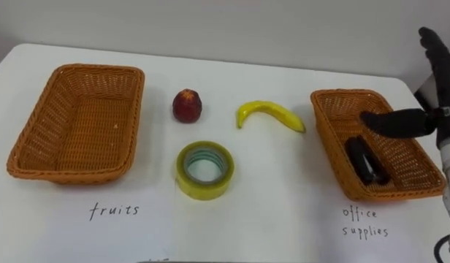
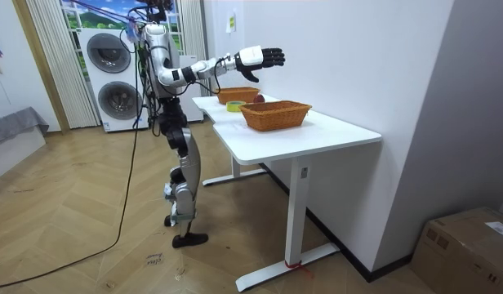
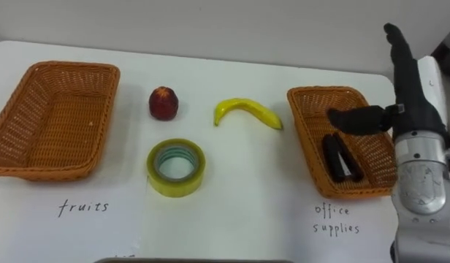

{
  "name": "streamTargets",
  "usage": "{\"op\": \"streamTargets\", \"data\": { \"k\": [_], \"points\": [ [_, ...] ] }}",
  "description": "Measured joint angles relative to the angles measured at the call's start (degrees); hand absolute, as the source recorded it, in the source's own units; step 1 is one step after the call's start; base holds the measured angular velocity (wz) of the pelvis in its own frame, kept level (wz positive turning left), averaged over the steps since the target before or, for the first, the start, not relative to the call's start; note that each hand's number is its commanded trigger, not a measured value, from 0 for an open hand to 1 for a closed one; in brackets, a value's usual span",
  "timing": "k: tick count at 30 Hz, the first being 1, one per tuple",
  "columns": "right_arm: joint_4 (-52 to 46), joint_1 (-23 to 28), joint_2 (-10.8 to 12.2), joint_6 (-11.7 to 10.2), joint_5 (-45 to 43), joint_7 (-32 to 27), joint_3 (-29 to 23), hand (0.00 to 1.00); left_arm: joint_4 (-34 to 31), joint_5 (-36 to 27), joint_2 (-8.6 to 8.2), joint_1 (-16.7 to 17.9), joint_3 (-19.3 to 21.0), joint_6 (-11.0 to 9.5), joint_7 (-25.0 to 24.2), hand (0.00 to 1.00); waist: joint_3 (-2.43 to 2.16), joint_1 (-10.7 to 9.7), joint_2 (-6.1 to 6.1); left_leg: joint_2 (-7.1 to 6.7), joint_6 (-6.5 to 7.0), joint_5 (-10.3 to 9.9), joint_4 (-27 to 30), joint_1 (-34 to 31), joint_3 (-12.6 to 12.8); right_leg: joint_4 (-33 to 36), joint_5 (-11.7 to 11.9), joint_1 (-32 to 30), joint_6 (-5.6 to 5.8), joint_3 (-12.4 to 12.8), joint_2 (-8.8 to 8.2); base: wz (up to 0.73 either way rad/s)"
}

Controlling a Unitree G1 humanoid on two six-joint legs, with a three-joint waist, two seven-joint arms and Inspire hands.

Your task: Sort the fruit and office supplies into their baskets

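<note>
A red apple [image 1: 187,106] and a yellow banana [image 1: 269,114] lie on the white table between two wicker baskets. In front of the apple sits a roll of yellow tape [image 1: 204,170]. The left basket [image 1: 35,142], above the word "fruits", holds nothing. The right basket [image 1: 334,157], above "office supplies", holds a black stapler [image 1: 366,161]. My right hand [image 1: 437,88] hovers open above the right basket's far right side, fingers straight forward, thumb pointing left over the basket, nothing in it.
The table's right edge [image 3: 389,80] runs just behind my right hand. Handwritten labels [image 1: 114,211] mark the table in front of each basket. In the room view I stand at the table's long side, a wall beyond it and washing machines [image 2: 109,69] behind me.
</note>
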Motion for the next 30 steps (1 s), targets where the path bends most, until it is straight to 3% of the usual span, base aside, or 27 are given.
{"op": "streamTargets", "data": {
  "k": [9,17,30],
  "points": [
    [-3.2,-0.6,0.0,0.0,2.8,0.5,3.4,0.0,-1.1,-0.1,0.35,-0.6,-3.1,-0.2,-1.1,0.0,-0.14,0.3,0.24,0.05,0.0,0.0,-0.1,-0.1,0.1,0.1,0.0,-0.2,0.0,0.3,0.08,0.0],
    [-3.5,-4.1,0.2,0.0,5.1,4.2,6.3,0.0,-0.9,0.0,-0.04,-1.1,-3.3,-0.2,-3.1,0.0,-0.41,1.8,1.31,0.06,0.0,0.0,-0.1,-0.3,-0.6,0.1,0.1,-0.2,-0.04,-0.4,0.07,0.02],
    [-5.3,-7.2,0.1,0.5,4.7,8.4,13.4,0.0,0.6,0.1,0.09,-3.4,-3.6,0.1,-3.8,0.0,-0.2,4.9,1.26,0.01,-0.03,0.1,0.0,-0.6,-1.0,0.2,0.1,-0.3,-0.06,-0.8,-0.01,0.01]
  ]
}}
